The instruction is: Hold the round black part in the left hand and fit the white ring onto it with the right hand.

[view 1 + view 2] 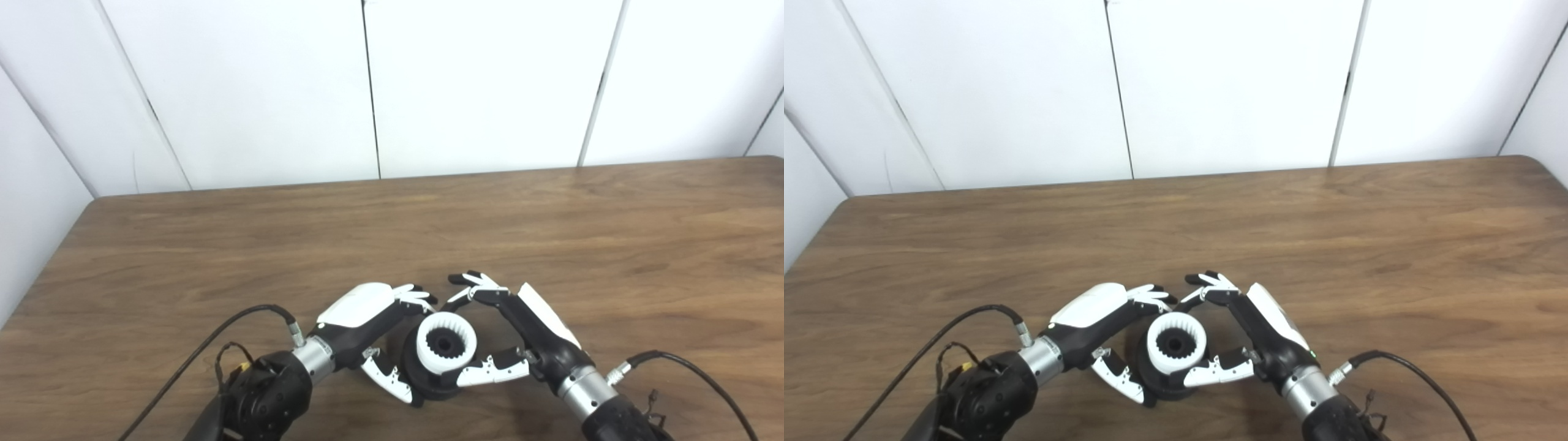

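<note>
Table point(551, 220) of brown wood fills most of the view, with white wall panels point(478, 79) behind its far edge. Close to the table's near edge, about midway along it, sits the black part point(425, 381), round and dark, resting on the wood. The white ring point(446, 343) sits on top of the black part, its toothed inner face visible around a dark centre. Whether the ring is fully seated cannot be told.

The left hand point(367, 327) comes in from the left of the black part and cups it: its fingers point(416, 297) curl round the far side, near the ring's upper rim, and its thumb point(387, 380) presses against the near left side. It looks clamped on the black part.

The right hand point(1252, 337) mirrors it from the right of the black part. Its fingers point(1209, 283) arch over the far side, tips close to the left hand's fingers, the index fingertip against the ring. Its thumb point(1216, 370) lies against the ring's near right edge. This hand is gripping the ring.

A black cable point(202, 349) loops from each wrist toward the near edge.
</note>
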Controlling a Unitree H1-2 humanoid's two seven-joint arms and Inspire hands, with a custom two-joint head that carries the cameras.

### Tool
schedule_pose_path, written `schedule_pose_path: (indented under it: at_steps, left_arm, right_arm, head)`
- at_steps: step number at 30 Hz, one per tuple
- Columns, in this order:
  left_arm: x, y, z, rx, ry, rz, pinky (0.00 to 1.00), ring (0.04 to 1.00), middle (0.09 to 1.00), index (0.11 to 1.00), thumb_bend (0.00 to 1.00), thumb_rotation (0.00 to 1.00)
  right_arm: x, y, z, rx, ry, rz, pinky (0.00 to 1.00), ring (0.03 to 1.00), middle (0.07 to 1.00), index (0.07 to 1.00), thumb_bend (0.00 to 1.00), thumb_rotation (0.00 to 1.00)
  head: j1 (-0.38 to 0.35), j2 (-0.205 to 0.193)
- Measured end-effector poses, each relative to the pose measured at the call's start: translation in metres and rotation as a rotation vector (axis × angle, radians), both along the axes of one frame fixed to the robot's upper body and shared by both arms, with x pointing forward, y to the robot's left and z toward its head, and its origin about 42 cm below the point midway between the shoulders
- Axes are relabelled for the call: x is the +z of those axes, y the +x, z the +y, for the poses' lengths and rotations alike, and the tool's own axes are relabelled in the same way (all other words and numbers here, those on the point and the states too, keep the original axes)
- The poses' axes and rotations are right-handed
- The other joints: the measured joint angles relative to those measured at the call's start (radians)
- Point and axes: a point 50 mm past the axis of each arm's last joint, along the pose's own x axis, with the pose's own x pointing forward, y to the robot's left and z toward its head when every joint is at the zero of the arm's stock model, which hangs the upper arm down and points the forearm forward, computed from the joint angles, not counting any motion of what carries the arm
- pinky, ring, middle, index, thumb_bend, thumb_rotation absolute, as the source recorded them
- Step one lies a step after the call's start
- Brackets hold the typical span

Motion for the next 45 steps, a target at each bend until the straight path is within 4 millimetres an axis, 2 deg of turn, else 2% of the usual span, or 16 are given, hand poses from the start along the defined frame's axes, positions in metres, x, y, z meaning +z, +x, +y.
schedule_pose_path:
  at_steps: [18, 26, 27, 28, 29, 31, 45]
  left_arm:
    - [0.000, -0.001, 0.000, 0.009, -0.001, 0.009, 0.85, 0.970, 0.908, 0.691, 0.93, 0.17]
    - [0.000, -0.001, 0.001, 0.010, -0.001, 0.007, 0.84, 0.967, 0.906, 0.689, 0.94, 0.17]
    - [0.000, -0.001, 0.000, 0.010, -0.002, 0.006, 0.85, 0.969, 0.907, 0.689, 0.93, 0.17]
    - [0.000, -0.001, 0.000, 0.011, -0.002, 0.006, 0.85, 0.974, 0.912, 0.693, 0.93, 0.17]
    - [0.000, -0.001, 0.000, 0.011, -0.002, 0.006, 0.86, 0.975, 0.913, 0.695, 0.92, 0.17]
    - [0.000, -0.001, 0.001, 0.014, -0.001, 0.012, 0.86, 0.973, 0.911, 0.692, 0.93, 0.17]
    - [0.000, -0.001, 0.000, 0.018, -0.003, 0.016, 0.86, 0.976, 0.914, 0.712, 0.93, 0.19]
  right_arm:
    - [-0.020, 0.003, 0.002, -0.020, -0.011, 0.018, 0.90, 0.968, 0.885, 0.493, 0.52, 0.17]
    - [-0.021, 0.003, 0.005, -0.023, -0.023, -0.004, 0.88, 0.968, 0.886, 0.497, 0.52, 0.16]
    - [-0.021, 0.003, 0.005, -0.023, -0.024, -0.005, 0.88, 0.966, 0.885, 0.532, 0.59, 0.20]
    - [-0.021, 0.004, 0.005, -0.023, -0.026, -0.008, 0.87, 0.963, 0.886, 0.603, 0.72, 0.28]
    - [-0.021, 0.004, 0.006, -0.022, -0.030, -0.012, 0.87, 0.962, 0.886, 0.643, 0.79, 0.33]
    - [-0.022, 0.005, 0.005, -0.023, -0.049, -0.016, 0.86, 0.960, 0.887, 0.681, 0.86, 0.37]
    - [-0.025, 0.006, 0.002, -0.015, -0.070, -0.002, 0.86, 0.960, 0.887, 0.692, 0.94, 0.42]
  head:
    - [0.003, 0.005]
    - [0.005, 0.003]
    - [0.006, 0.002]
    - [0.006, 0.002]
    - [0.006, 0.002]
    - [0.008, 0.002]
    - [0.011, 0.000]
